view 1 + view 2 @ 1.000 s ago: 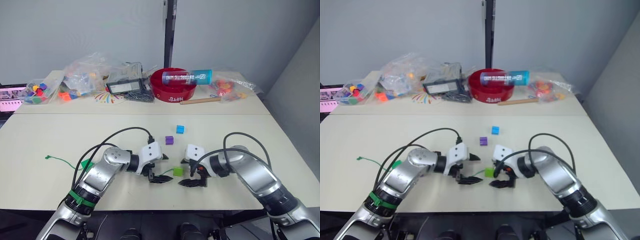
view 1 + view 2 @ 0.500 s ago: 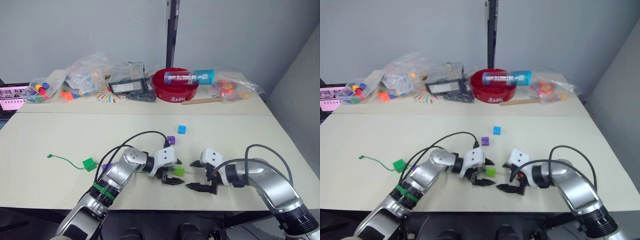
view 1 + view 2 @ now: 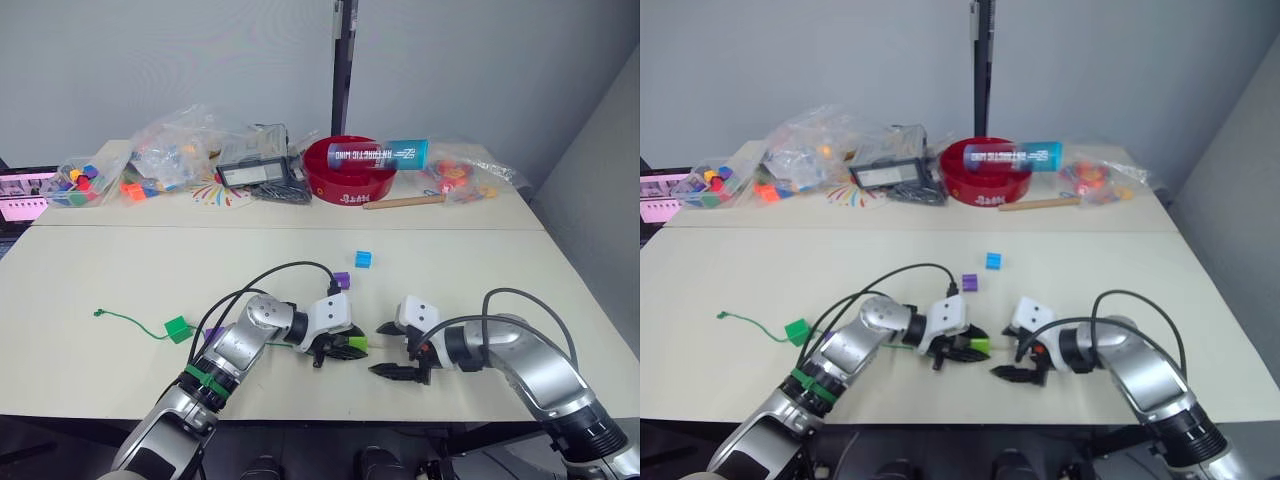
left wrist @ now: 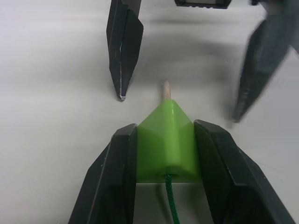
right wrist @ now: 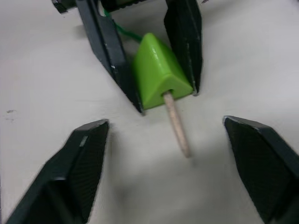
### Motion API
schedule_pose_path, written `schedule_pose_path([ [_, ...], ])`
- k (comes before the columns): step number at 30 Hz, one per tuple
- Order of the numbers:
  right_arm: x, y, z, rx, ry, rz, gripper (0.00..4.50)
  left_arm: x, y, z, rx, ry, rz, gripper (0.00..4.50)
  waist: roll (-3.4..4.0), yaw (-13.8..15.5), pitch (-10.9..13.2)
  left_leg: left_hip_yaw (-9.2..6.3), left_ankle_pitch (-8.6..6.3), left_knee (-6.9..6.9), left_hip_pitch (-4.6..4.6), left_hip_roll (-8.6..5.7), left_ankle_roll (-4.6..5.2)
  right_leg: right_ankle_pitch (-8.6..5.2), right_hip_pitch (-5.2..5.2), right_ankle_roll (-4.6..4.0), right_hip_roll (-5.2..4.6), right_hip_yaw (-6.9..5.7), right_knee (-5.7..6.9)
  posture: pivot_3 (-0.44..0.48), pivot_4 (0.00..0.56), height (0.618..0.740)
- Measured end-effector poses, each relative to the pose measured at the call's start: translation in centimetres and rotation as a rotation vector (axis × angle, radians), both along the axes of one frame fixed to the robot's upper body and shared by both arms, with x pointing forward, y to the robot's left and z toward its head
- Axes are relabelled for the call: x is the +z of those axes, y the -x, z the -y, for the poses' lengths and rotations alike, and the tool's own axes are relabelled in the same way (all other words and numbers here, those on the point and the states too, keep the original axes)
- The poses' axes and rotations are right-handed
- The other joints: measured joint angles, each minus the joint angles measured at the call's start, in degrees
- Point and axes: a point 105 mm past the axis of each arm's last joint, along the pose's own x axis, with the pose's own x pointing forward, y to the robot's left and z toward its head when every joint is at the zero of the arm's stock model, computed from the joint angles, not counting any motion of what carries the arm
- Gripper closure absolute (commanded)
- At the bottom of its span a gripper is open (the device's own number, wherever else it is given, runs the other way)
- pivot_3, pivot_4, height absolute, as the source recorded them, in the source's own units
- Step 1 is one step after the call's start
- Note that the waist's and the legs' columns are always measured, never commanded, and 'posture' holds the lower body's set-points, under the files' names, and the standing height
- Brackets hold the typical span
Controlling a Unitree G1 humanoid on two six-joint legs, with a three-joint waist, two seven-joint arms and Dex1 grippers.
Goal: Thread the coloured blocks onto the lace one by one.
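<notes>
My left gripper [image 3: 347,347] is shut on a lime green block [image 4: 167,140] low over the table. The lace [image 3: 130,319] runs through this block. Its pale tan tip [image 5: 176,122] pokes out of the far side, and the green cord [image 4: 172,207] trails back. My right gripper [image 3: 386,349] faces the tip from the right, open, one finger [image 5: 81,168] on each side of it and not touching it. A purple block [image 3: 341,281] and a cyan block [image 3: 363,259] lie beyond. A darker green block [image 3: 179,329] sits on the lace at the left, with another purple block [image 3: 212,335] beside my left arm.
The rear table holds a red bowl [image 3: 347,172] with a blue tube [image 3: 386,153] across it, a wooden stick [image 3: 405,201], a black device [image 3: 250,172], clear bags of toys [image 3: 170,150] and a box of coloured cubes [image 3: 72,186].
My left gripper has shut on the lime green block, which lay between its open fingers half a second ago. My right gripper has shifted slightly left toward the tip. The camera moved after the earliest frames.
</notes>
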Motion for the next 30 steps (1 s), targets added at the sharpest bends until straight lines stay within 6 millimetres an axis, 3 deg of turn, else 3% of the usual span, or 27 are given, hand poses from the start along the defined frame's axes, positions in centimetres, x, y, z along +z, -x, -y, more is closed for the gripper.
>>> schedule_pose_path([
  [9,-0.1,0.3,-0.2,0.027,-0.009,-0.006,4.5,0.0,0.0,0.0,-0.002,-0.002,-0.001,3.16,0.0,0.02,0.0,0.0,0.0,0.0,0.0,0.0,0.0,0.0,0.0,0.0,0.0,0.0,0.0,0.0,0.15,0.731],
  [18,-0.1,0.6,-0.5,0.054,-0.001,0.0,4.5,0.0,0.3,-0.6,-0.017,-0.021,0.009,3.16,0.0,-0.14,0.0,0.0,0.0,0.0,0.0,0.01,0.0,0.0,-0.03,0.0,0.01,0.01,0.02,0.0,0.15,0.731],
  [30,-0.2,0.3,0.1,0.089,0.036,0.014,4.5,0.7,1.4,-14.5,0.121,-0.248,0.06,3.16,0.01,-3.02,-0.01,0.06,-0.01,-0.2,0.35,0.25,0.02,-0.04,0.01,-0.16,0.21,0.05,0.19,0.0,0.15,0.731],
])
